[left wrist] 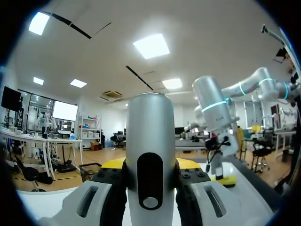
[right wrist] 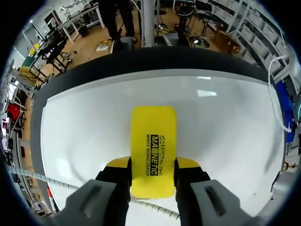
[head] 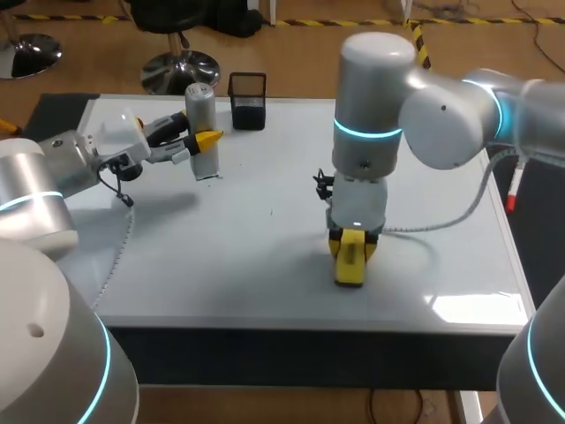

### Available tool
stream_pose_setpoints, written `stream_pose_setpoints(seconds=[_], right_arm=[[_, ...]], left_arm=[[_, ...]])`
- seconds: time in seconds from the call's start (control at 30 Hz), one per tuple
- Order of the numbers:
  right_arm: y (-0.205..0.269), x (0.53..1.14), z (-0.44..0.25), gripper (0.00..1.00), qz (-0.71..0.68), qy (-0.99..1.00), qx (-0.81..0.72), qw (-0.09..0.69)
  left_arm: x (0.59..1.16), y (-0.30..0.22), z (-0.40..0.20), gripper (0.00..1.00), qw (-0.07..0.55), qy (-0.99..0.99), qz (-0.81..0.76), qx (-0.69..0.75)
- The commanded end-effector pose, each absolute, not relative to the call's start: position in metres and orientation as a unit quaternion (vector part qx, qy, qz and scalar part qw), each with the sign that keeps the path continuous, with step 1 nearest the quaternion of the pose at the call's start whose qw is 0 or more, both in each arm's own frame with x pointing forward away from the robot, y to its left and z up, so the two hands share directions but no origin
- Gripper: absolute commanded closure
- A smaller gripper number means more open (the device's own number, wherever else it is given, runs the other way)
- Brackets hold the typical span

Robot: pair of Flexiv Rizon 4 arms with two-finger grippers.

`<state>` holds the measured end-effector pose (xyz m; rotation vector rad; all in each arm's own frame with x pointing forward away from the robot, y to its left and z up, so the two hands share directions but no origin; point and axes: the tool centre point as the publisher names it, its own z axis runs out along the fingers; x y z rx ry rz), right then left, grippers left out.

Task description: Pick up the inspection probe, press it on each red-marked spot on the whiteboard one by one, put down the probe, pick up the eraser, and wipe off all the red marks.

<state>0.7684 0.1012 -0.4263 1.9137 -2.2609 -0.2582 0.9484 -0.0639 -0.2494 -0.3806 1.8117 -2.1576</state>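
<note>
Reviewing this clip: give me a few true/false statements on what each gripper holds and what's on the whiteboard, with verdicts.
1. The left gripper is shut on the silver inspection probe. True.
2. The right gripper is open and empty. False: it is shut on the yellow eraser.
3. The eraser is over the near part of the whiteboard, and the probe is over its far left part. True.
4. The black mesh pen holder lies tipped over at the near edge. False: it stands upright at the far edge.
5. Several red marks show plainly on the board. False: none can be seen in the head or right wrist view.
</note>
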Motion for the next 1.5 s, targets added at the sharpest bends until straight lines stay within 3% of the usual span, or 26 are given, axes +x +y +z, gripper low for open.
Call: stream_pose_setpoints(seconds=[0.03, 0.83, 1.5], right_arm=[[0.097, 0.769, -0.401, 1.0, -0.075, -0.755, 0.648, 0.071], [0.024, 0.893, -0.377, 1.0, -0.116, -0.803, 0.582, 0.06], [0.017, 0.997, -0.366, 1.0, -0.115, -0.807, 0.574, 0.08]], left_arm=[[0.948, -0.064, -0.249, 1.0, 0.149, 0.63, -0.751, -0.132], [0.948, -0.064, -0.249, 1.0, 0.149, 0.63, -0.751, -0.132], [0.948, -0.064, -0.249, 1.0, 0.149, 0.63, -0.751, -0.132]])
